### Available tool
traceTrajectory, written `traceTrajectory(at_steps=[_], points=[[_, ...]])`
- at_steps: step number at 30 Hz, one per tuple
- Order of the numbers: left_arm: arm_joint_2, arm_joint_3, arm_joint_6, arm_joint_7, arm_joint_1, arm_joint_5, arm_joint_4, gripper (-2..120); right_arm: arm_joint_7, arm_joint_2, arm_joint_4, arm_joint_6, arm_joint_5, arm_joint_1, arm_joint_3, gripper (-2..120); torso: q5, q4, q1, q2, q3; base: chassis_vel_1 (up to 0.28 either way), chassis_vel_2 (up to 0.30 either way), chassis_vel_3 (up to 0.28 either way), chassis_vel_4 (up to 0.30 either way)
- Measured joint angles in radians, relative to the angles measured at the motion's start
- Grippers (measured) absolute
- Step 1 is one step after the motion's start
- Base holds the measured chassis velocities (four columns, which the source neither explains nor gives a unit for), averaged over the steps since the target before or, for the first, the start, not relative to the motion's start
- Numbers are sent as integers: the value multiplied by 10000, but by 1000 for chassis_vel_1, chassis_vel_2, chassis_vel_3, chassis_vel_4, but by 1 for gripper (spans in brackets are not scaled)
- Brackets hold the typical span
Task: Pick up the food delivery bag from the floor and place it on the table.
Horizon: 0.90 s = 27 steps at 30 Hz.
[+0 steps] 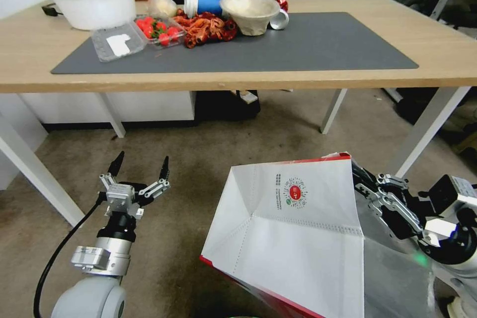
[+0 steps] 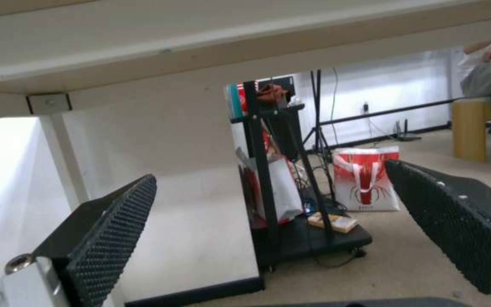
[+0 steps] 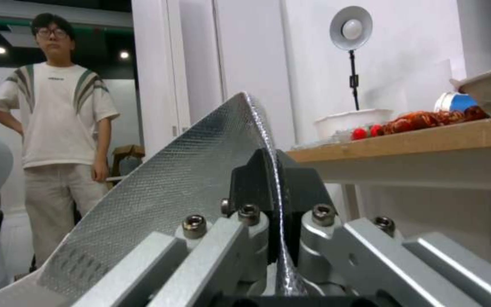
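Over on the left, the left gripper (image 1: 140, 171) hangs low above the floor (image 1: 198, 159), short of the table's near edge, its fingers spread wide with nothing between them. It looks idle, kept clear so the other arm can carry the load alone. Its own wrist camera looks between the two ribbed pads (image 2: 115, 221) and under the table (image 2: 211, 47), where a black wheeled stand and a red-and-white shopping bag (image 2: 368, 179) sit well back on the floor, things the head view does not offer.

Moving right, the food delivery bag (image 1: 293, 238) sits tilted in front of the table's near edge, its white face with the round red logo turned upward and a red panel along the lower edge. From the head view I judge it off the floor or nearly so, though its underside is hidden.

On the right, the right gripper (image 1: 380, 191) is clamped on the bag's rim. The right wrist view settles it: the dark fingers (image 3: 257, 179) pinch a fold of the silver foil lining (image 3: 171, 170), and the table's edge stands higher than the grip, so I reckon a good lift remains.
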Motion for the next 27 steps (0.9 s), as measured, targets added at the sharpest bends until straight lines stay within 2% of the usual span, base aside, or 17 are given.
traceTrajectory(at_steps=[27], points=[[7, -20, 69, -61, 132, 5, -102, 100, -86, 126, 33, 9, -71, -6, 0, 0, 1, 1, 256, 1074, 831, 0, 0, 0, 0]])
